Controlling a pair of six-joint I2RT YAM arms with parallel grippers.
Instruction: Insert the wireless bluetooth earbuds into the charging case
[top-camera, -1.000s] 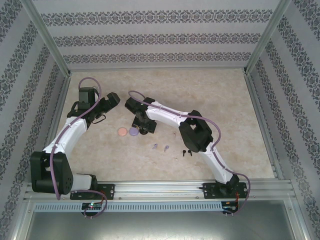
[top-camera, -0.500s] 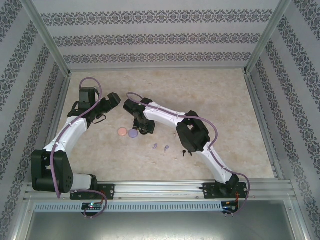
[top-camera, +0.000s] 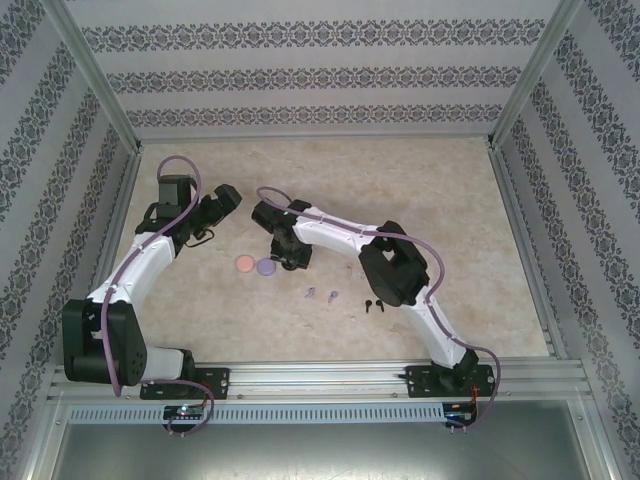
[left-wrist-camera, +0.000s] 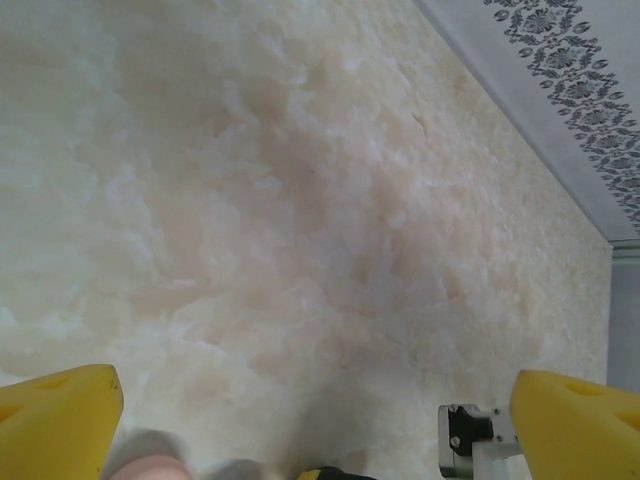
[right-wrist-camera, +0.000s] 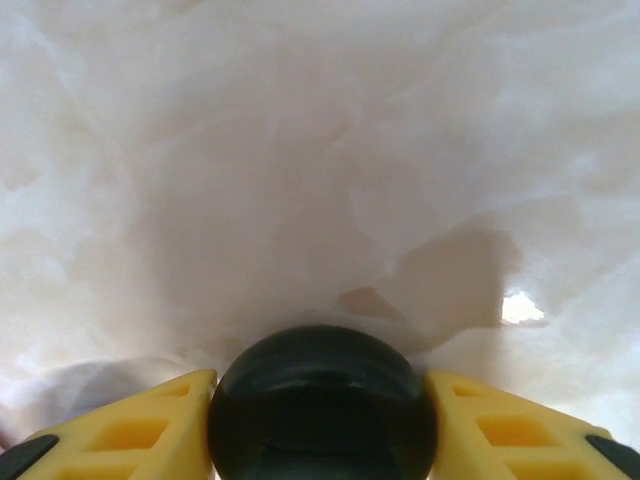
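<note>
A round black charging case (right-wrist-camera: 322, 400) sits on the table between my right gripper's (right-wrist-camera: 322, 425) yellow fingers (right-wrist-camera: 150, 420), which press against both of its sides. From above, that right gripper (top-camera: 291, 262) stands just right of a purple case (top-camera: 266, 267) and a pink case (top-camera: 243, 263). Two purple earbuds (top-camera: 321, 295) and two black earbuds (top-camera: 373, 304) lie loose nearer the arm bases. My left gripper (top-camera: 205, 235) hangs open above the table left of the cases, its fingers (left-wrist-camera: 55, 415) wide apart with nothing between them.
Patterned walls (top-camera: 320, 80) and metal frame posts (top-camera: 515, 215) close in the marble-look table (top-camera: 400, 180) on three sides. Only a far strip of the table lies beyond both arms. The right arm's elbow (top-camera: 395, 265) hangs just above the black earbuds.
My right gripper's jaws have narrowed onto the black case, and the right arm has shifted slightly. The left arm has not moved.
</note>
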